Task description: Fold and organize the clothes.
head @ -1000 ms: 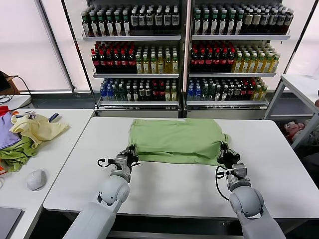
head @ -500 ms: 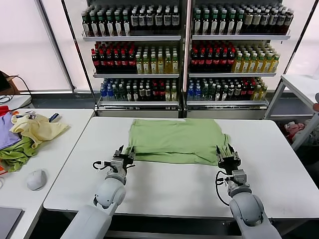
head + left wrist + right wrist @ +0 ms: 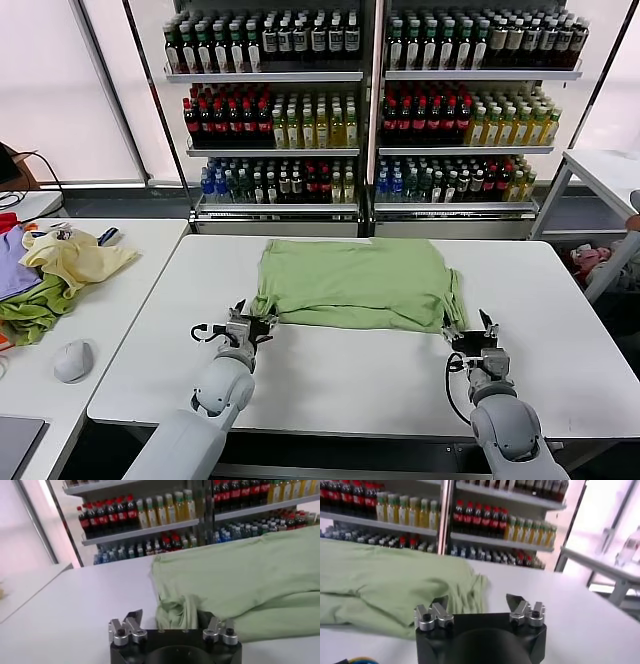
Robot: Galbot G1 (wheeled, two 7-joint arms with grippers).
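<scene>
The light green polo shirt (image 3: pixel 355 283) lies folded and flat across the far middle of the white table (image 3: pixel 350 380); its collar, buttons and print are hidden. My left gripper (image 3: pixel 246 324) is open, low over the table at the shirt's near left corner. In the left wrist view the bunched corner (image 3: pixel 176 614) lies just ahead, between the spread fingers (image 3: pixel 131 618). My right gripper (image 3: pixel 471 332) is open and empty, just off the shirt's near right corner. In the right wrist view the shirt (image 3: pixel 385 580) lies beyond one finger (image 3: pixel 440 604).
A side table (image 3: pixel 120 300) at the left holds a pale yellow garment (image 3: pixel 75 255), a darker green cloth (image 3: pixel 30 305), a purple cloth (image 3: pixel 12 268) and a grey mouse (image 3: pixel 72 360). Shelves of bottles (image 3: pixel 370 100) stand behind. Another white table (image 3: pixel 610 165) is at the far right.
Both grippers have let go of the shirt's near edge, opened and drawn back toward me. The shirt's near edge has settled flat on the table.
</scene>
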